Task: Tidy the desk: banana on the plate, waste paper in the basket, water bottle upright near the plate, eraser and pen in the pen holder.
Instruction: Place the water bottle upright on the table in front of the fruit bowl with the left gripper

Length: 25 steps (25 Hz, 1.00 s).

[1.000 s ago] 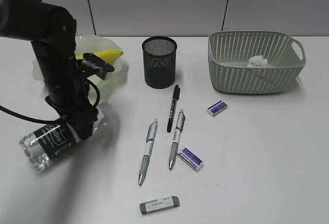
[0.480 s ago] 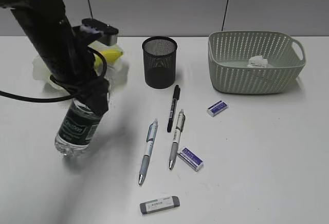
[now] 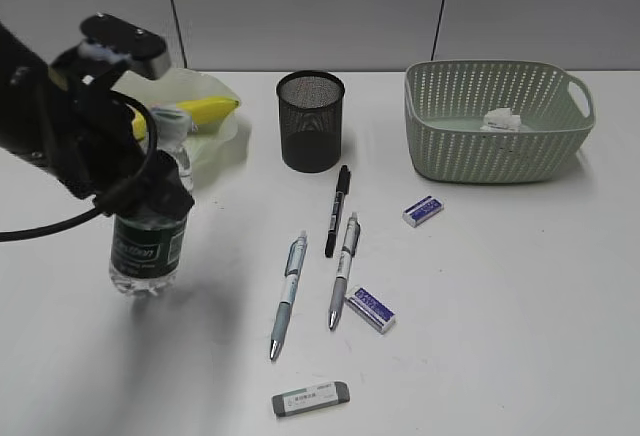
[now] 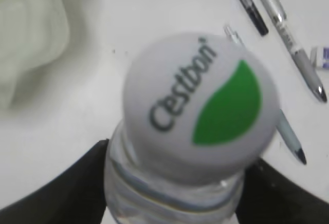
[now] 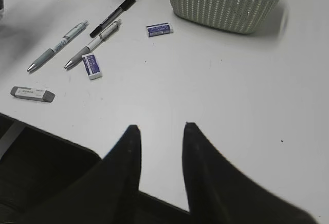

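Observation:
My left gripper (image 3: pixel 150 188) is shut on the water bottle (image 3: pixel 146 249), holding it by the upper body, upright, at the desk's left; I cannot tell if its base touches the desk (image 3: pixel 500 306). In the left wrist view its white cap with green leaf (image 4: pixel 200 103) fills the frame between the jaws (image 4: pixel 175 183). The banana (image 3: pixel 205 109) lies on the pale green plate (image 3: pixel 222 136). The waste paper (image 3: pixel 500 119) lies in the basket (image 3: pixel 495 151). The pen holder (image 3: pixel 310 121) stands at the middle back. Three pens (image 3: pixel 337 208) and three erasers (image 3: pixel 371 308) lie on the desk. My right gripper (image 5: pixel 160 127) is open and empty above the front edge.
A grey eraser (image 3: pixel 311 397) lies near the front edge, a white one (image 3: pixel 422 210) before the basket. In the right wrist view the pens (image 5: pixel 92 36), erasers (image 5: pixel 92 65) and basket (image 5: pixel 226 5) show ahead. A wall rises behind the desk.
My left gripper has lifted the water bottle from lying tilted on its side and turned it upright, moving slightly right and up. Nothing else on the desk has moved.

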{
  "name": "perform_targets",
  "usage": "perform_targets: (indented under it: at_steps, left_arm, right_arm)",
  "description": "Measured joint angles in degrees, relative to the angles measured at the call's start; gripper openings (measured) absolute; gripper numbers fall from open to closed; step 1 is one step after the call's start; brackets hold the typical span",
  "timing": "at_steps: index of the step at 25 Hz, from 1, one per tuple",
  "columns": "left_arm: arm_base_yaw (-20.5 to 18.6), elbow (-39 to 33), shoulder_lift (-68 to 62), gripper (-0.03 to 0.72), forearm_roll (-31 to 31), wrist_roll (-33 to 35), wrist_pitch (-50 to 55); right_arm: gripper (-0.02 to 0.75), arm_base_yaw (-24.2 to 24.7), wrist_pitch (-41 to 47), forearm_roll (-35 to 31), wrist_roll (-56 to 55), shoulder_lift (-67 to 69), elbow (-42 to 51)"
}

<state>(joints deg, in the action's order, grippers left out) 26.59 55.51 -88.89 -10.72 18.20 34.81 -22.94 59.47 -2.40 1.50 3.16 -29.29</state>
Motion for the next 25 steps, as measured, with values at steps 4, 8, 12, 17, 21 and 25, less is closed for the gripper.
perform_targets:
  at_steps: [4,8,12,17,21,25]
  left_arm:
    - [-0.34,-7.72,6.71,0.503,-2.38,0.0,-13.28]
    - [-2.56,-12.92,7.82,0.503,-3.21,0.0,-18.3]
    - [-4.79,-17.75,7.82,0.503,-5.4,0.0,-24.75]
    - [-5.16,-19.65,7.36,0.502,-8.38,0.0,-32.58]
    - [-5.16,-19.65,4.77,0.502,-11.31,0.0,-34.47]
    - [-5.18,-19.78,2.81,0.502,-12.8,0.0,-34.43]
  right_arm:
    - [0.237,0.0,0.0,0.0,-0.06,0.0,0.0]
    - [0.237,0.0,0.0,0.0,-0.06,0.0,0.0]
    - [0.237,0.0,0.0,0.0,-0.06,0.0,0.0]
    - [0.237,0.0,0.0,0.0,-0.08,0.0,0.0]
    - [0.237,0.0,0.0,0.0,-0.08,0.0,0.0]
    - [0.237,0.0,0.0,0.0,-0.13,0.0,0.0]
